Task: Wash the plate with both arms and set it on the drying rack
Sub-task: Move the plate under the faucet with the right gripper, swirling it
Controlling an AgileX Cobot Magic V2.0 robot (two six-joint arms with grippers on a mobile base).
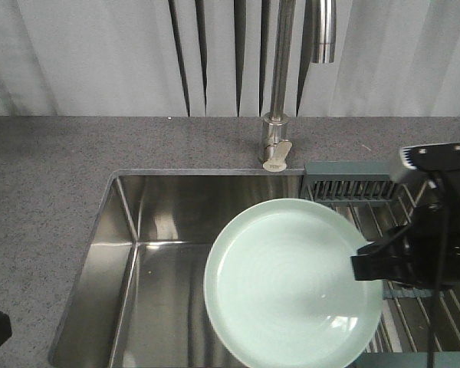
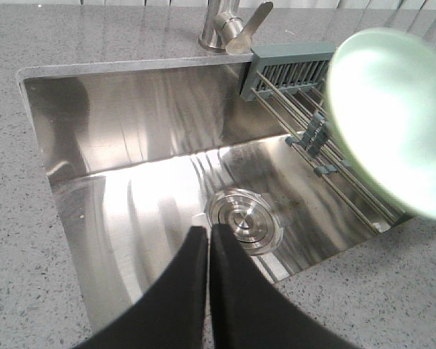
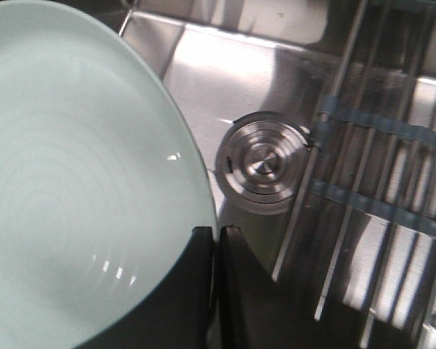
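Mint-green plate (image 1: 291,282) held over the sink (image 1: 126,253) by the right gripper (image 3: 215,231)
The right gripper's jaws are clamped on the plate's right-hand rim; the plate hangs face up above the right half of the basin, just beside the drying rack (image 1: 345,180) (its rods span the sink's right side). The left gripper (image 2: 208,231) hovers off the sink's front-left corner, jaws pressed together on nothing
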